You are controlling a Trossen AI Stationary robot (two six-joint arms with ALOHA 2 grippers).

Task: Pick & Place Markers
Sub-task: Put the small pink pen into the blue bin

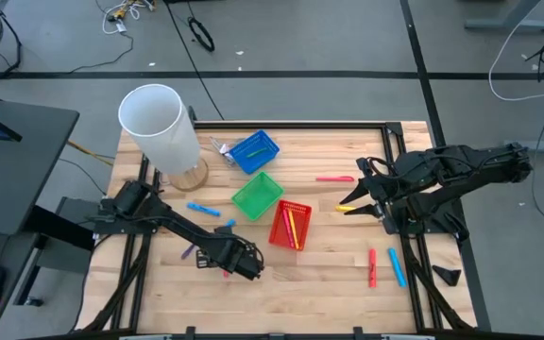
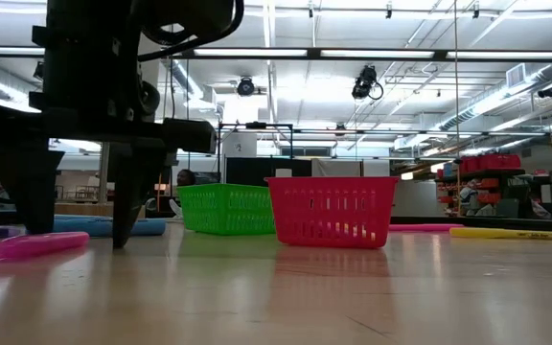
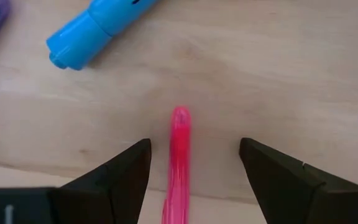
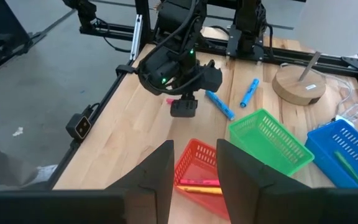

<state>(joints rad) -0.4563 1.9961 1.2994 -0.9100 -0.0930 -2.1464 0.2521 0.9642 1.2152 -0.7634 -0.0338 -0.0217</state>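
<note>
The left gripper (image 3: pixel 191 180) hangs low over the worktop (image 1: pixel 329 269), fingers spread wide and holding nothing, with the pink marker (image 3: pixel 179 162) lying flat between them. I'd lower straight, keep it centred, then close gently so it doesn't roll. The right gripper (image 4: pixel 194 168) waits raised, slightly parted and empty.

Pale wooden table (image 1: pixel 329 274) — smooth; glossy plastic pink marker (image 3: pixel 179 162).
</note>
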